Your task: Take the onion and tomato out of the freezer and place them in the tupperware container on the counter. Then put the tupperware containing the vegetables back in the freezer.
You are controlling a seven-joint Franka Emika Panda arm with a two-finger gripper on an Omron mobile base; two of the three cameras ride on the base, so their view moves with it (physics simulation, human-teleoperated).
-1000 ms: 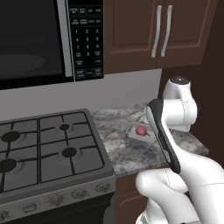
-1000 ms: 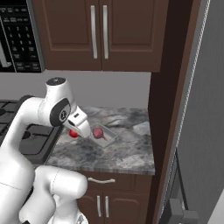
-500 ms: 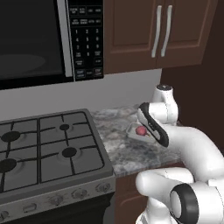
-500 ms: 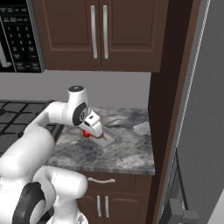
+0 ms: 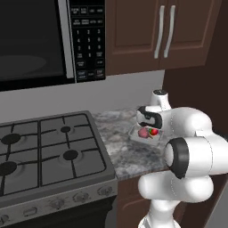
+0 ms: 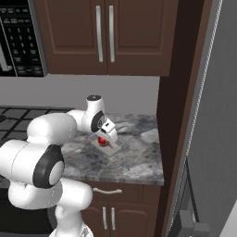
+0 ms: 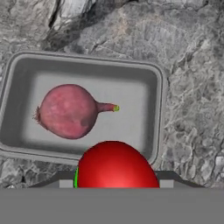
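In the hand view the pale tupperware container (image 7: 159,109) lies on the marbled counter (image 7: 192,65). The dull purple-red onion (image 7: 68,111) rests inside it, stub pointing right. My gripper (image 7: 116,183) is shut on the glossy red tomato (image 7: 114,164), which hangs just above the tray's near rim. From the base, the tomato (image 6: 101,140) and gripper (image 6: 104,138) sit over the container (image 6: 114,147) on the counter (image 6: 134,162). The left base view shows the onion (image 5: 143,132) beside the tomato (image 5: 153,132). The grey freezer (image 6: 217,120) stands at the right.
A black gas stove (image 5: 44,147) adjoins the counter on the left, under a microwave (image 5: 35,40). Dark brown wall cabinets (image 6: 104,37) hang above. A tall brown panel (image 6: 178,92) separates the counter from the freezer.
The arm has swung forward and to the right, carrying the tomato from beside the tray to just over it. The onion has stayed in the tray.
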